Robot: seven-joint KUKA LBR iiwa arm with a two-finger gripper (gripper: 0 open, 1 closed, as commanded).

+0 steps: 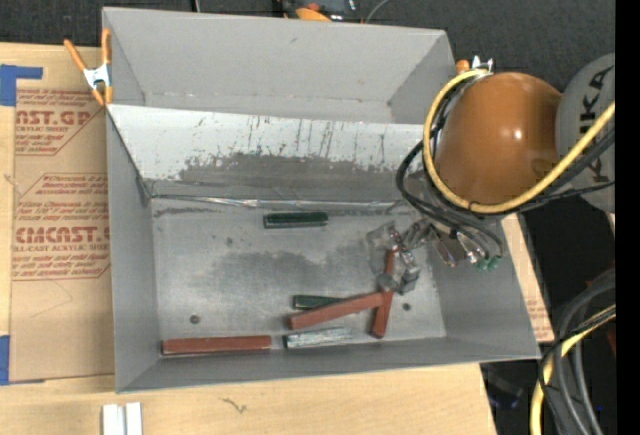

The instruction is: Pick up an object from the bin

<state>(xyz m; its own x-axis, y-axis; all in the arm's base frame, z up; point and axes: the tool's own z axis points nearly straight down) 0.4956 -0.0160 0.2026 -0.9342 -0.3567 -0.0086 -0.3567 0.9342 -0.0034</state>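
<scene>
The gripper (400, 269) is hovering low over the short red stick (380, 322), likely lining up a grasp. Whether it is spread is unclear.

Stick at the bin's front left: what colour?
The stick is reddish brown, in the camera view.

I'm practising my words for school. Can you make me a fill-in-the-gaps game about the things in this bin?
1. In the picture, the gripper hangs over the ____ side of the bin.
2. The stick lying alone near the back wall is dark ____.
3. The red stick lying alone is in the picture's front ____ corner.

Missing words: right, green, left.
</scene>
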